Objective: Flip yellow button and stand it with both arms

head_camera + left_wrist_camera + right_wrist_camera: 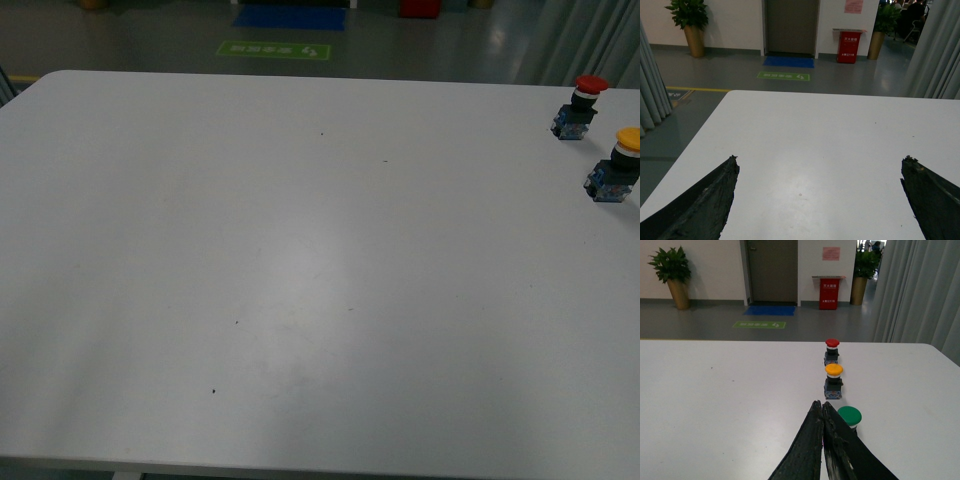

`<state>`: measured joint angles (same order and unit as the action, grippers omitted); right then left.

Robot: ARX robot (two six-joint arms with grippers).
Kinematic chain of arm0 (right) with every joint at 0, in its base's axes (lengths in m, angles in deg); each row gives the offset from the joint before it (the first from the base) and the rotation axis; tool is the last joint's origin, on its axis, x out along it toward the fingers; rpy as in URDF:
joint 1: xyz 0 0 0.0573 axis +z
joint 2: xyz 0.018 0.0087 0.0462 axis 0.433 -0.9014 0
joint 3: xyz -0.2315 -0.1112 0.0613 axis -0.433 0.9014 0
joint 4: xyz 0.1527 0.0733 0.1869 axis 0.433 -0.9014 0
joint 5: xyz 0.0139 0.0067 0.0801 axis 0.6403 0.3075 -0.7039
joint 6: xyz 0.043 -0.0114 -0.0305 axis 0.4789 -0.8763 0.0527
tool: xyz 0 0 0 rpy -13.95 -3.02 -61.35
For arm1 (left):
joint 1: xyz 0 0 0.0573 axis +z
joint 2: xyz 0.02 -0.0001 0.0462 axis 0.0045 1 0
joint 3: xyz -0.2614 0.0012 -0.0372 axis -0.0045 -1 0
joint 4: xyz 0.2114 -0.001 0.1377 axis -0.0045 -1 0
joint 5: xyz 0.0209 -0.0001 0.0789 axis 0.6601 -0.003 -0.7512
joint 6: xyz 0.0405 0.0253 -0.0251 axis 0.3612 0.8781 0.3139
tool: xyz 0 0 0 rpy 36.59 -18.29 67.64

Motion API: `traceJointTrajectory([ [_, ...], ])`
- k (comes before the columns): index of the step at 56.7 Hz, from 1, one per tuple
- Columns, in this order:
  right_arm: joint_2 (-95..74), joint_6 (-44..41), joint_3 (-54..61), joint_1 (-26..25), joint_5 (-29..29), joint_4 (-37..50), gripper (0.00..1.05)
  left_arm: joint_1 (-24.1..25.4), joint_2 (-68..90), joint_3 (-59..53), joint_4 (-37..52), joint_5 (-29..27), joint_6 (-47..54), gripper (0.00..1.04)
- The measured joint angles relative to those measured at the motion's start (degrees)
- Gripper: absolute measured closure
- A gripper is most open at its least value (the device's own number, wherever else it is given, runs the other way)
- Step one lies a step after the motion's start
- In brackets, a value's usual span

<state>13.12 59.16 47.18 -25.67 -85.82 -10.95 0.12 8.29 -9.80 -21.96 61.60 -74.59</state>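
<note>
Three push-buttons show in the right wrist view, standing in a row on the white tabletop (715,390): a red button (832,351) farthest from the camera, the yellow button (833,381) in the middle, and a green button (849,417) nearest, just beside the right claw (822,412). All three stand upright with their caps on top, apart from one another. The right claw is closed, its dark fingers (810,445) pressed together with nothing between them (the tips meet in a thin seam), and it points along the row without touching any button.

From the front view only two of them appear, both near the right edge of the tabletop (280,280): the red button (577,106) close to the far right corner and the yellow button (617,165) just nearer along that edge, cap up on its black-and-blue body. Neither arm shows in that view.

Seen from the left wrist, the left claw (820,167) is spread wide, one dark finger (705,200) at each side of the picture, with bare tabletop (815,140) between them and nothing held. Beyond the far edge lie grey floor, a door and a potted plant (689,22).
</note>
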Motion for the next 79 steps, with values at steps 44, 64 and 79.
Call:
traceJointTrajectory([
  [44,0.0,0.0,0.0,0.0,0.0,-0.2,0.07,0.0,0.0,0.0,0.0,0.0,0.0,0.07],
  [64,0.0,0.0,0.0,0.0,0.0,-0.2,0.07,0.0,0.0,0.0,0.0,0.0,0.0,0.07],
  [79,0.0,0.0,0.0,0.0,0.0,-0.2,0.07,0.0,0.0,0.0,0.0,0.0,0.0,0.07],
])
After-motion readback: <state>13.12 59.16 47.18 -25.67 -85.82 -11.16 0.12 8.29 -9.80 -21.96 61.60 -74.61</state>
